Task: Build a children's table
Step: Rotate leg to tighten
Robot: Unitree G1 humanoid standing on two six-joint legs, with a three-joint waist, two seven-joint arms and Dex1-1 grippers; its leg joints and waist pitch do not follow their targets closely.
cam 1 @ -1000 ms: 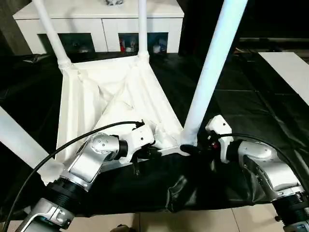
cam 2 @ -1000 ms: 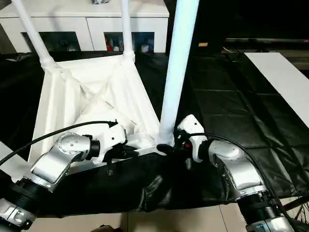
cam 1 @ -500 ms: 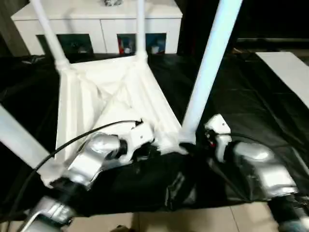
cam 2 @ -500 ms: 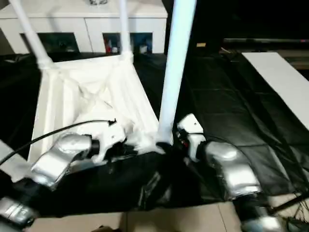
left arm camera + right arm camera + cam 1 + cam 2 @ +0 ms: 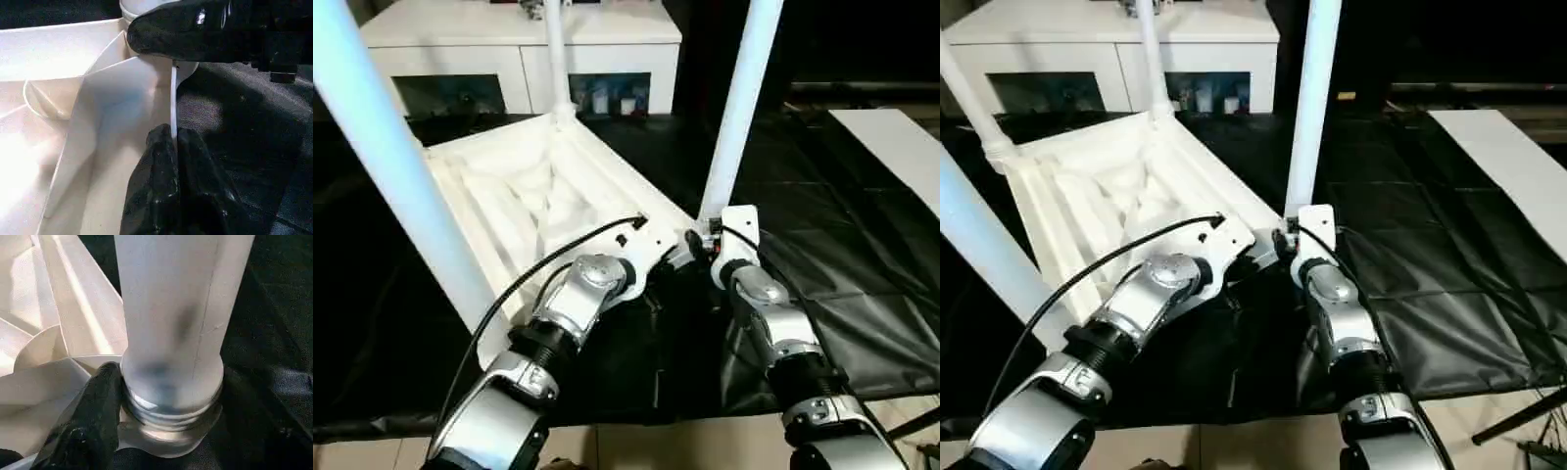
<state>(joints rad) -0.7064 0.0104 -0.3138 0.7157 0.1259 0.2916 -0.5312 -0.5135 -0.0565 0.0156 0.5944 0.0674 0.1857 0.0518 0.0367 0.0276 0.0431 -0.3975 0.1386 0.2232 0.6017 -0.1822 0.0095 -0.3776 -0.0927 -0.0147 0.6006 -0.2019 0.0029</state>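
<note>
Left wrist view: my left end effector [image 5: 173, 142] pinches tabletop [image 5: 73, 98] rim to steady it; right end effector [image 5: 161, 396] w/ fingers spread round leg [image 5: 171, 318] base

The place looked like a home room, or a mock-up of one used for robot trials. A low white cabinet [image 5: 524, 44] stood at the back, with glass-fronted compartments holding small coloured items too small to make out. The floor [image 5: 636, 446] was pale tile, homely enough, but a table stood on it under a crinkled black sheet [image 5: 862, 294] spread out as a work surface. A flat white board [image 5: 1518, 166] lay on the sheet at the right. A thin stand leg [image 5: 1518, 426] crossed the tile at the lower right, hinting at recording gear.
</note>
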